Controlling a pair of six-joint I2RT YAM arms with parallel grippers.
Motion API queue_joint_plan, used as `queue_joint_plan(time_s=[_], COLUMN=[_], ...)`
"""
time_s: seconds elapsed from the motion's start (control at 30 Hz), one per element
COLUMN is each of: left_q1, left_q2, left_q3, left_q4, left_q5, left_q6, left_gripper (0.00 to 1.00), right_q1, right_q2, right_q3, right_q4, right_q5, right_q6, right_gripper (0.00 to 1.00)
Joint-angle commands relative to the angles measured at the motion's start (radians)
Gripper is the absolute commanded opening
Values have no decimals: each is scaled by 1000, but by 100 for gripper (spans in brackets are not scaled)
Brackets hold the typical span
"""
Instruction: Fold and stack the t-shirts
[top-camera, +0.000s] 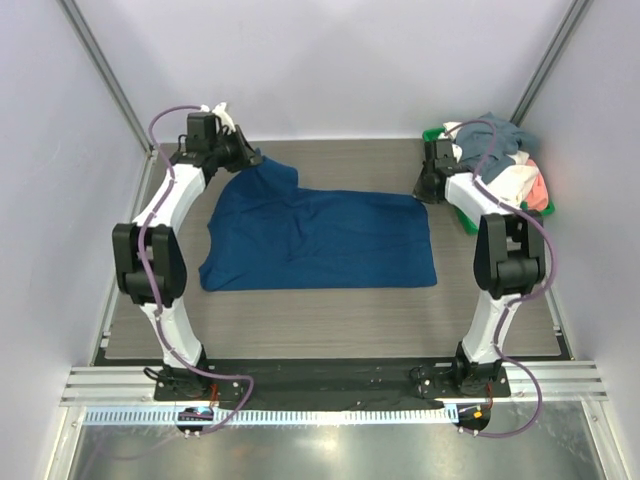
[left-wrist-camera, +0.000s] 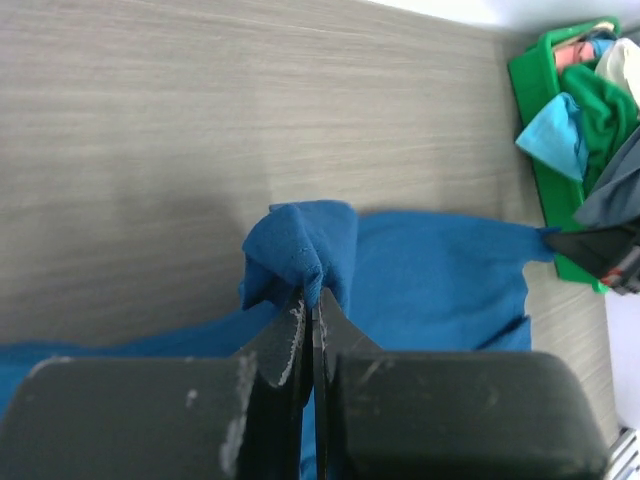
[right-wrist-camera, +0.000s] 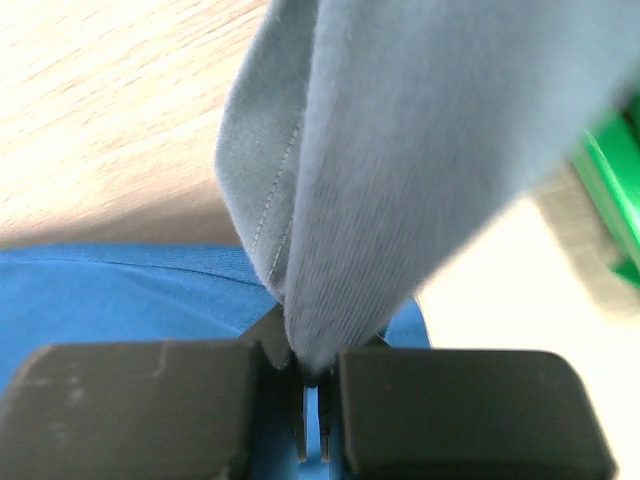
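Observation:
A dark navy-blue t-shirt (top-camera: 320, 240) lies spread across the middle of the table. My left gripper (top-camera: 250, 157) is at its far left corner, shut on a bunched fold of that blue cloth (left-wrist-camera: 300, 240); the pinch shows in the left wrist view at the left gripper (left-wrist-camera: 312, 300). My right gripper (top-camera: 430, 188) is at the shirt's far right corner, beside the basket. In the right wrist view the right gripper (right-wrist-camera: 310, 375) is shut on that corner, behind a grey-blue t-shirt (right-wrist-camera: 400, 150), which hangs from the basket. More t-shirts (top-camera: 505, 165) are heaped in the basket.
A green plastic basket (top-camera: 432, 133) stands at the far right corner, filled with grey-blue, white and salmon-pink cloth. It also shows in the left wrist view, basket (left-wrist-camera: 545, 150). Metal frame posts (top-camera: 105, 70) rise at the back corners. Bare wooden table (top-camera: 330, 320) lies in front of the shirt.

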Motion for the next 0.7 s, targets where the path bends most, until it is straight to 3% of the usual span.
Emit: queue_joint_plan(time_s=[0.0, 0.43, 0.57, 0.63, 0.67], left_q1=[-6, -16, -23, -23, -23], left_q2=[-124, -463, -649, -729, -809], left_q3=[-107, -462, -607, -710, -783], left_q4=[-1, 5, 5, 0, -3], left_q5=[-31, -150, -236, -275, -314], left_q6=[45, 38, 5, -42, -56], left_gripper=[0, 0, 1, 8, 17], right_q1=[7, 6, 7, 7, 7], right_q2=[-135, -341, -384, -405, -434], right_q3=[-84, -315, -375, -418, -450], right_q4=[24, 50, 53, 53, 51], right_q5=[-5, -5, 7, 17, 18], right_q6=[-8, 11, 27, 50, 63], right_gripper=[1, 1, 1, 1, 3])
